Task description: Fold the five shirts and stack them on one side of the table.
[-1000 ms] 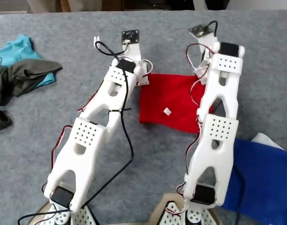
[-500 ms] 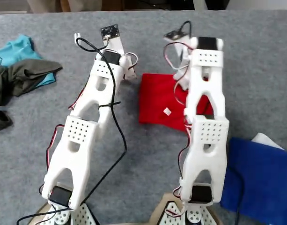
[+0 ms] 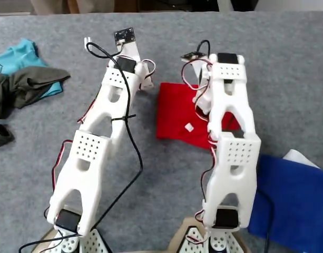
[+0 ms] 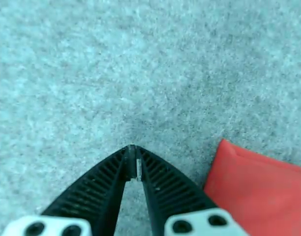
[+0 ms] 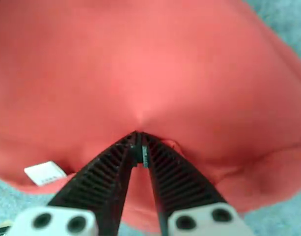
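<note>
A folded red shirt (image 3: 174, 108) lies mid-table with a small white tag (image 3: 188, 126) on it. My right gripper (image 5: 139, 146) is shut, and its tips press into the red shirt (image 5: 140, 64), where the cloth dimples; the tag (image 5: 44, 172) lies beside it. In the high view the right arm (image 3: 227, 100) covers the shirt's right half. My left gripper (image 4: 132, 160) is shut with nothing in it, over bare grey felt just off a corner of the red shirt (image 4: 258, 179). From above, the left gripper (image 3: 144, 81) sits at the shirt's far left corner.
A blue shirt (image 3: 295, 203) lies at the near right with something white (image 3: 298, 156) poking out behind it. A teal shirt (image 3: 21, 55) and a dark olive one (image 3: 24, 87) are bunched at the far left, and another dark piece (image 3: 0, 136) lies below them.
The left arm swung left off the red shirt's corner. The right arm shifted left from the shirt's right edge and now sits over its middle, tips down on the cloth.
</note>
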### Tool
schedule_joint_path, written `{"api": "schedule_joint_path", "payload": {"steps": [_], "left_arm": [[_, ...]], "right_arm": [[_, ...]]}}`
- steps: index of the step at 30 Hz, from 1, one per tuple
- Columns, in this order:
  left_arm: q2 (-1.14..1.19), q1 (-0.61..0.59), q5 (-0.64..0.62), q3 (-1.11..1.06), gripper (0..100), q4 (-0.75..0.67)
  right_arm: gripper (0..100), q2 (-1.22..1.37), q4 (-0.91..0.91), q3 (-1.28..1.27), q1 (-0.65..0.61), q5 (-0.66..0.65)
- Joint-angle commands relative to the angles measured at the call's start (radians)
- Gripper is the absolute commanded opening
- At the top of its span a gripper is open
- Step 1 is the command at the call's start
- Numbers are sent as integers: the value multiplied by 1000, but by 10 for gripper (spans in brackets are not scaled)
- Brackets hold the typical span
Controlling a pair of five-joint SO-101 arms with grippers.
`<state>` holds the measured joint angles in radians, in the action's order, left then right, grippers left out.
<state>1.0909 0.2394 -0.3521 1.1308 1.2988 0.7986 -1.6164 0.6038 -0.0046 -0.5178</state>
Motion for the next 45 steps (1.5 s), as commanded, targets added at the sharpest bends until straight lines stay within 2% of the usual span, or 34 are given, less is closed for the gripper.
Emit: {"api": "schedule_joint_path", "payload": {"steps": [1, 11, 18, 23, 30, 37, 42, 45], "left_arm": [[-15, -6, -2, 49, 19, 2], [-15, -6, -2, 49, 19, 3], [-15, -6, -2, 49, 19, 3], [-15, -6, -2, 49, 19, 3], [-15, -6, 18, 49, 19, 3], [-15, -6, 18, 49, 19, 3], [-15, -6, 18, 49, 19, 3], [-15, -6, 18, 49, 19, 3]], "right_arm": [[4, -108, -17, -19, 31, -17], [4, -179, 31, -246, 44, -40], [4, -384, 58, -441, 82, -41], [4, -527, 143, -671, 104, -81], [4, -564, 327, -966, 102, -83], [4, -684, 229, -911, 105, -101], [4, -877, 86, -753, 110, -101], [5, -908, 61, -684, 105, -101]]}}
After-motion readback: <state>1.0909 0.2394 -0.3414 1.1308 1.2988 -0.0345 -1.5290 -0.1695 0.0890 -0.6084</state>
